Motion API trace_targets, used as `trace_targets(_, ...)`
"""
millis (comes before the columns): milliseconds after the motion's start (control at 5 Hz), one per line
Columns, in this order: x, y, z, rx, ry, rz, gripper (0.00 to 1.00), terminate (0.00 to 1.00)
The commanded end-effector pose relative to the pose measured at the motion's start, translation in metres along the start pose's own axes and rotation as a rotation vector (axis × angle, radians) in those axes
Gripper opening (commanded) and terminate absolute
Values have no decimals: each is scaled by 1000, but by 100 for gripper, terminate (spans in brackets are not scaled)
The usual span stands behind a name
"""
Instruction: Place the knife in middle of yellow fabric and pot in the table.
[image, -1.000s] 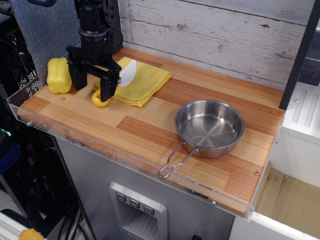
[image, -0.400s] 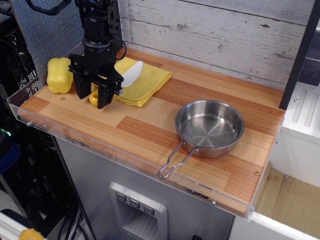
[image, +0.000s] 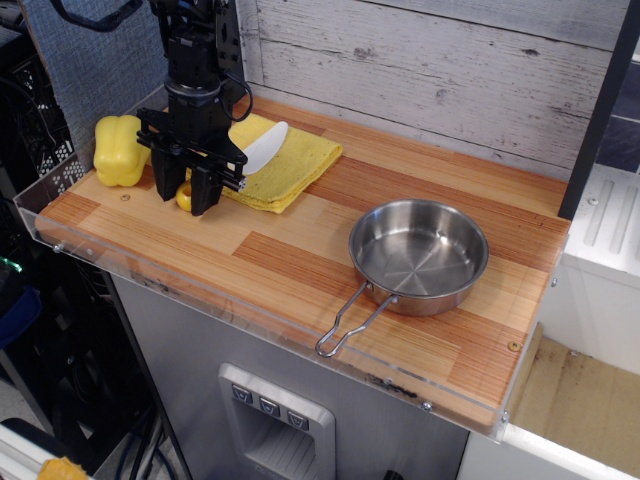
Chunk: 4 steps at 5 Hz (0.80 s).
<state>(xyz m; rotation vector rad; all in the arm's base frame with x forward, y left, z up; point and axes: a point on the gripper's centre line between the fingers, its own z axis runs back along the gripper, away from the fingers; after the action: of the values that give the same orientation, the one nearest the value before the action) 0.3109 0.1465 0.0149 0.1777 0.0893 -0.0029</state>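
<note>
My gripper (image: 186, 196) stands upright at the back left of the table (image: 270, 262). Its fingers are closed around the yellow handle of the knife. The knife's white blade (image: 264, 147) sticks out to the right, over the left part of the yellow fabric (image: 296, 160). The handle's end shows between the fingers, low by the tabletop at the fabric's front left edge. The pot (image: 418, 252) sits empty at the right front, its wire handle pointing to the front edge. Bare wood lies between fabric and pot.
A yellow toy pepper (image: 118, 150) lies at the far left, just left of the gripper. A white plank wall (image: 430, 70) runs behind the table. A clear acrylic rim (image: 200, 290) edges the front and left sides.
The fingers have closed in from a wide spread onto the knife handle. The gripper has come down slightly, and the blade now points more to the right.
</note>
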Motion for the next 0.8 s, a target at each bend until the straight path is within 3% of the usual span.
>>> trace_targets(0, 3, 26, 58, -58, -118, 72, 0, 0)
trace_targets(200, -2, 20, 87, -104, -146, 47, 0, 0)
trace_targets(600, -4, -32, 104, -114, -96, 20, 0, 0)
